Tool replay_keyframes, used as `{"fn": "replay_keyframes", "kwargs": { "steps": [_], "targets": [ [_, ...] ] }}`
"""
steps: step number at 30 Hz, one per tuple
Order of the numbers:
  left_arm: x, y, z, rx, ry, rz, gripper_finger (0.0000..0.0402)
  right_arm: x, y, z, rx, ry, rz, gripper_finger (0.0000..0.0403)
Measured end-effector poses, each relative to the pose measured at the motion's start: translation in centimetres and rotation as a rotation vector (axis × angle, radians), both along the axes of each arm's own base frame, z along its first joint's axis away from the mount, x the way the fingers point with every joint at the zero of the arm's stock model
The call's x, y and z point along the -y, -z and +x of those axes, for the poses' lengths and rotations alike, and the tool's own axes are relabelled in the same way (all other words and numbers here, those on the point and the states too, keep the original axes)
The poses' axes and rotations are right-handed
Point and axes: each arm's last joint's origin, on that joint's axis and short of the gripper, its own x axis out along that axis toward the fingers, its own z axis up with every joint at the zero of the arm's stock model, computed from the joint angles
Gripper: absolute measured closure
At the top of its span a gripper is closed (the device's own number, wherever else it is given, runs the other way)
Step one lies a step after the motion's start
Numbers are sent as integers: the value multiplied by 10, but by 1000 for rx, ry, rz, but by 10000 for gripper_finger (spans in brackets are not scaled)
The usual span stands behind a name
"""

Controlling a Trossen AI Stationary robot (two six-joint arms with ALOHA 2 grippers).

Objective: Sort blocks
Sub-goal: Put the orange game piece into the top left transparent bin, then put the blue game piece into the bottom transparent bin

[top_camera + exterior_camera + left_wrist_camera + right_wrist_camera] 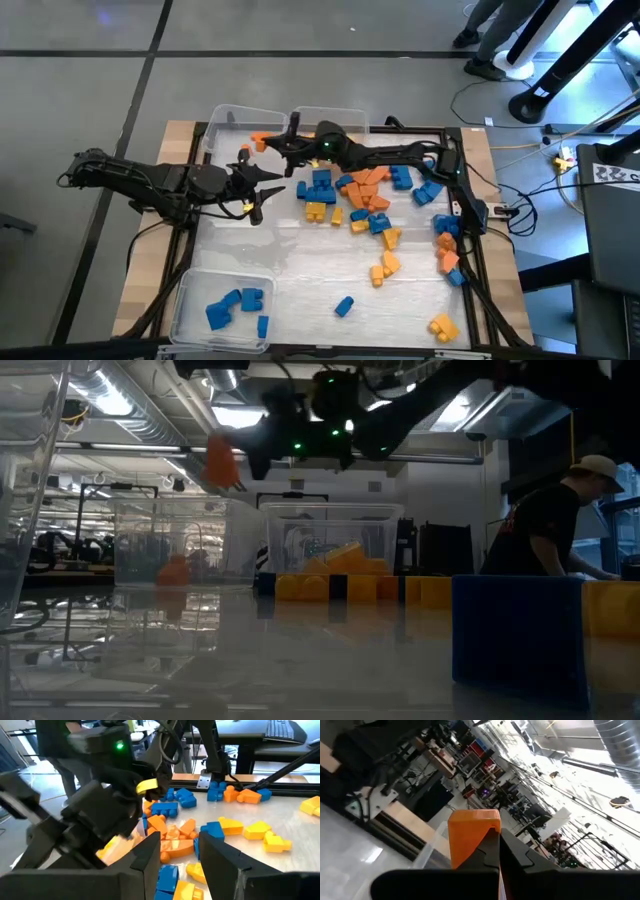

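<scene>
Early yet: most blocks (365, 200) unsorted on table (290, 260) | right gripper (272, 142) clamps our orange block (470, 837) over bin (235, 128) | left gripper (262, 190) half-open, empty

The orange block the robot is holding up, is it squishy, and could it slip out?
Probably not squishy: the orange block keeps crisp, straight edges in the shut right gripper. It's likely light, being lifted easily above the bin. Its smooth, shiny plastic could slip, since only its lower part is pinched.

Two dark jointed arms (150, 182), black cabling, a green indicator light (325, 146).
</scene>
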Motion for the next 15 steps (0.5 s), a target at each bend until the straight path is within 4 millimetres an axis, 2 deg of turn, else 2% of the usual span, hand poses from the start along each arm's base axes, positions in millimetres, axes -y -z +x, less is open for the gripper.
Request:
{"fn": "replay_keyframes", "kwargs": {
  "steps": [4, 9, 15],
  "targets": [
    [0, 2, -1, -24, 1, 4, 278, 4, 5, 7, -58, 46, 21, 391],
    [0, 2, -1, -22, 0, 4, 278, 5, 4, 8, -61, 81, 21, 365],
    [0, 2, -1, -21, 0, 3, 278, 5, 4, 8, -62, 81, 21, 314]
  ]
}}
